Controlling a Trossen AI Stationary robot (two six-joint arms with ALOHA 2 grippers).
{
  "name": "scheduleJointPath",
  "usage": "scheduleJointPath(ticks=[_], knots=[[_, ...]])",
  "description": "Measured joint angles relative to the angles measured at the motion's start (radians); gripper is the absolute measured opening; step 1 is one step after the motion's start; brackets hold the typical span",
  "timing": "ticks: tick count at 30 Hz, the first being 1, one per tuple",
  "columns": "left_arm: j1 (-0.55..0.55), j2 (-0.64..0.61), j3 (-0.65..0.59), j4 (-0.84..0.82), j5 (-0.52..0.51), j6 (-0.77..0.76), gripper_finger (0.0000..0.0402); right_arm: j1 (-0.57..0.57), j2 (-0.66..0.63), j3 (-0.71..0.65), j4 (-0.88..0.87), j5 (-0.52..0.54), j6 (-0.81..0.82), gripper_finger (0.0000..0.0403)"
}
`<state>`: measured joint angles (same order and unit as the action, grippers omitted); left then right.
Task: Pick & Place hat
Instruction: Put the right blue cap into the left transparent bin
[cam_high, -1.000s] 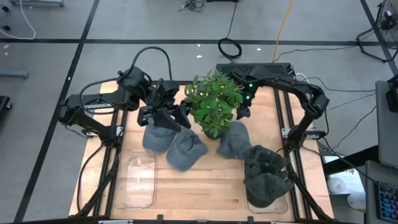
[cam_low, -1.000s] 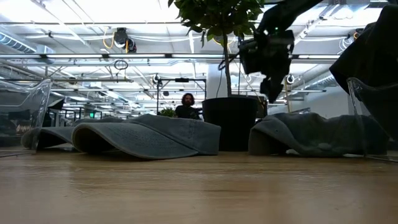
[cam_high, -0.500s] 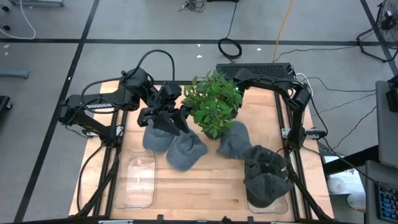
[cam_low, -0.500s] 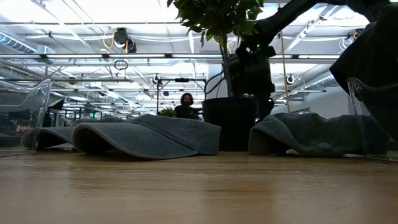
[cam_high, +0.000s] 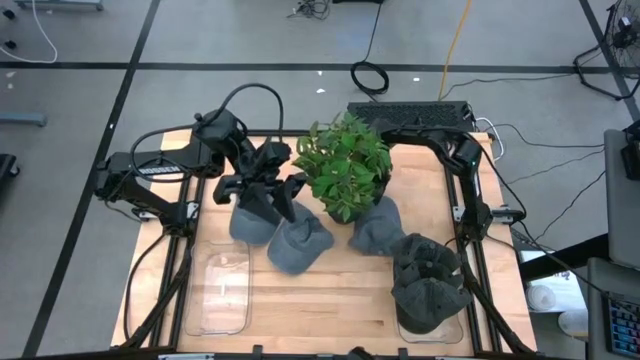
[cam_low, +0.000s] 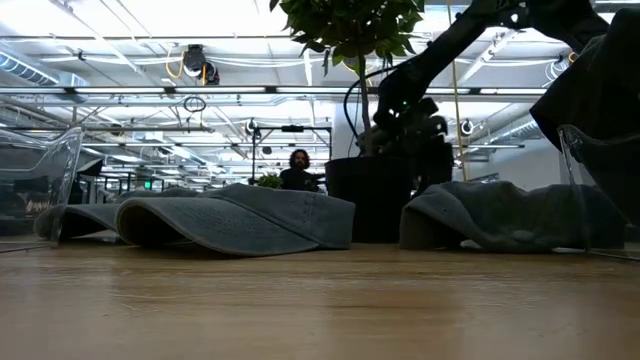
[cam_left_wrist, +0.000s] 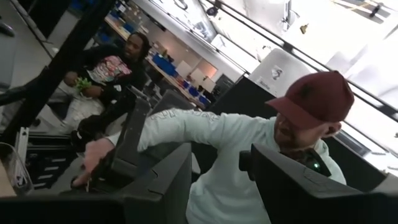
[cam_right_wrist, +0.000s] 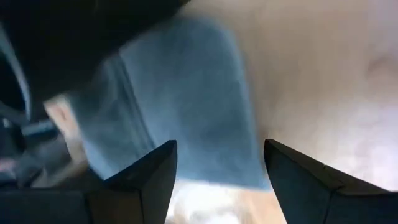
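right gripper (cam_right_wrist: 214, 171): fingers apart, over blurred grey hat (cam_right_wrist: 180, 106) | left gripper (cam_left_wrist: 214, 180): parted, empty | leafy plant (cam_high: 345, 165) hides right gripper from above

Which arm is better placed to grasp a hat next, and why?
Right. The right gripper has open jaws aimed straight at a grey hat close ahead. The left gripper, also open, hangs above the left hats but points out into the room, not down.

Both arms being held over the rear

Left end effector (cam_left_wrist: 214, 180) and right end effector (cam_right_wrist: 217, 174) are being held with fingers parted, gripping nothing.
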<state>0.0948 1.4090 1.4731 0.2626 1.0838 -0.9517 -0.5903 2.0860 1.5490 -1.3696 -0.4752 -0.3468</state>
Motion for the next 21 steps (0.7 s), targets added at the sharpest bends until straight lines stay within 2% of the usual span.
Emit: scheduleJointPath(ticks=[6, 10, 13, 18, 21], knots=[[0.009, 0.0, 0.0, 0.0, 0.02, -0.005, 0.0175, 0.0, 0.016, -0.001, -0.099, 0.003, -0.105, 0.0228], [0.03, 0.0, 0.0, -0.001, 0.019, -0.012, 0.0175, 0.0, 0.026, -0.002, -0.107, 0.002, -0.148, 0.0202], [0.054, 0.0, 0.0, 0.0, 0.019, -0.029, 0.0175, 0.004, 0.024, -0.009, -0.085, -0.001, -0.203, 0.0155], [0.089, 0.0, 0.0, 0.0, 0.017, -0.031, 0.0175, 0.005, 0.023, -0.038, -0.045, -0.059, -0.2, 0.0025], [0.104, 0.0, 0.0, -0.001, 0.016, -0.032, 0.0175, 0.005, 0.023, -0.068, -0.035, -0.082, -0.196, 0.0016]])
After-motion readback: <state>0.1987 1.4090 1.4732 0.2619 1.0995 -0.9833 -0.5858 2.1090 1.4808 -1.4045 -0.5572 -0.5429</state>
